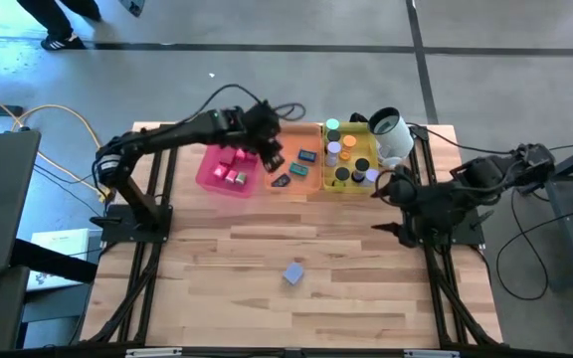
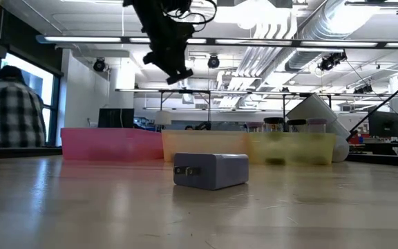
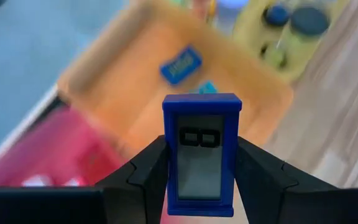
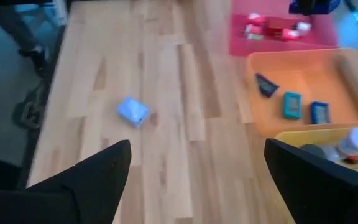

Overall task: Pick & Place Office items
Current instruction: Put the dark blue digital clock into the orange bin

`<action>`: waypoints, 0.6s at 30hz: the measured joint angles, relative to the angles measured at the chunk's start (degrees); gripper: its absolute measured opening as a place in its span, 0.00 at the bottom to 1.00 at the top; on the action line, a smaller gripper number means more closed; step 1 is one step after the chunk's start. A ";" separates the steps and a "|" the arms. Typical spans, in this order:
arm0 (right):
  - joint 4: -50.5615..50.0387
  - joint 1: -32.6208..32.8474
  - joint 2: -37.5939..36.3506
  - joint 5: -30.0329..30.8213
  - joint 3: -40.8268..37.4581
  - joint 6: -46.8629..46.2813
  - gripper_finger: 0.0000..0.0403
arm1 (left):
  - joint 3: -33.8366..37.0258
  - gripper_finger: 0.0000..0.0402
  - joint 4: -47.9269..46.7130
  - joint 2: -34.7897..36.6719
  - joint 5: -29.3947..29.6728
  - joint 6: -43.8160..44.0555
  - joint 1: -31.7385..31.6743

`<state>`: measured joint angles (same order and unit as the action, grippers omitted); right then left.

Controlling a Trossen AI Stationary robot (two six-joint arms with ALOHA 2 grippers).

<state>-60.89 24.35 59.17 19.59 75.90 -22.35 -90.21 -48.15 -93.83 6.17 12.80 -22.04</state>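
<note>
1. The left gripper (image 3: 199,171) clamps a blue rectangle (image 3: 201,152), upper middle of the high view, over the orange tray (image 1: 301,184).
2. The right gripper (image 4: 197,180), at right, gapes empty.
3. Released off-centre, the rectangle could strike the rim and fall outside.

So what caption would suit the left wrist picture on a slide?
Left gripper holding a small blue flat rectangle above the orange tray.
</note>
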 joint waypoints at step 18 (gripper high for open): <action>0.68 -7.01 0.01 -0.08 0.00 1.16 0.89 | 0.00 0.38 10.04 -15.05 -10.38 -4.32 -9.30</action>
<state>-60.21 17.34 59.18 19.51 75.90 -21.19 -90.21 -38.11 -108.88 -4.21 8.49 -31.34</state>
